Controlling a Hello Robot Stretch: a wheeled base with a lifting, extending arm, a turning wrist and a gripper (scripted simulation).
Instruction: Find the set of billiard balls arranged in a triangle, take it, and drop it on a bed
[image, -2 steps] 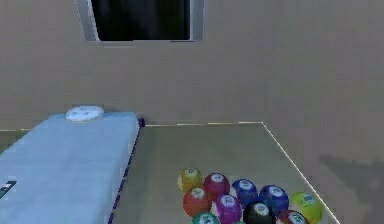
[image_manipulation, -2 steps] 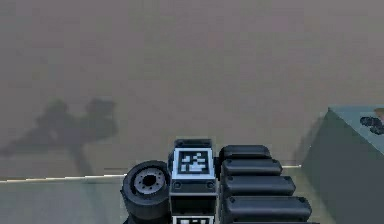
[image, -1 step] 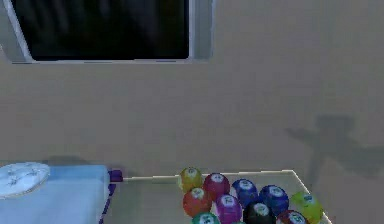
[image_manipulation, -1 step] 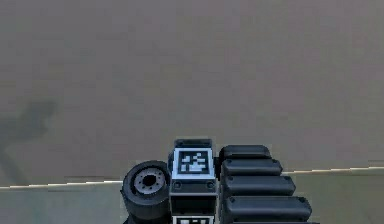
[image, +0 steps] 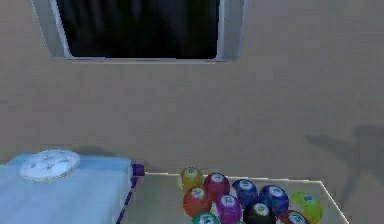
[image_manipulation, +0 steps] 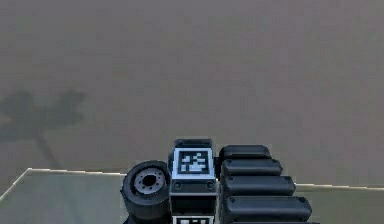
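Several coloured billiard balls (image: 240, 198) are packed together above the floor at the forward view's bottom, right of centre. In the arm side view the dark arm (image_manipulation: 250, 185) rises from the bottom edge, with a white marked square (image_manipulation: 193, 163) at its end. Left of that square sits the gripper's (image_manipulation: 148, 186) round dark body, above the pale floor. I cannot make out its fingers, so I cannot tell whether it holds anything.
A light blue padded surface (image: 90, 190) with a purple frame stands at the forward view's bottom left, with a round white thing (image: 50, 164) on it. A dark window (image: 137, 28) is set in the beige wall above. The arm side view faces a bare beige wall (image_manipulation: 190, 70).
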